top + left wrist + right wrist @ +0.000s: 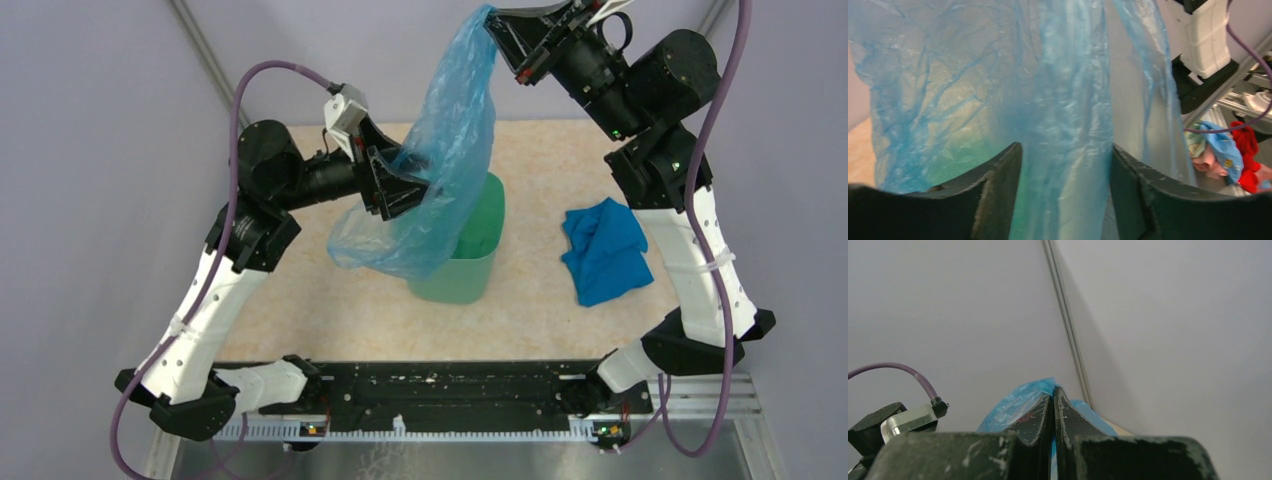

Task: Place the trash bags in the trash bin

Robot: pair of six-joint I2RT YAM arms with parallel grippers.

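The light blue trash bag (450, 150) hangs from my right gripper (492, 20), which is shut on its top edge high above the table; the film shows pinched between its jaws in the right wrist view (1013, 407). The bag drapes down over the mint-green trash bin (470, 250), its lower part bulging to the bin's left. My left gripper (425, 185) is open, its jaws apart on either side of a hanging fold of the bag (1068, 125) at mid height. Green shows through the film in the left wrist view (963, 160).
A crumpled blue cloth (603, 248) lies on the table right of the bin. A black rail (450, 395) runs along the near edge between the arm bases. Colourful cloths (1228, 155) lie beyond the table in the left wrist view.
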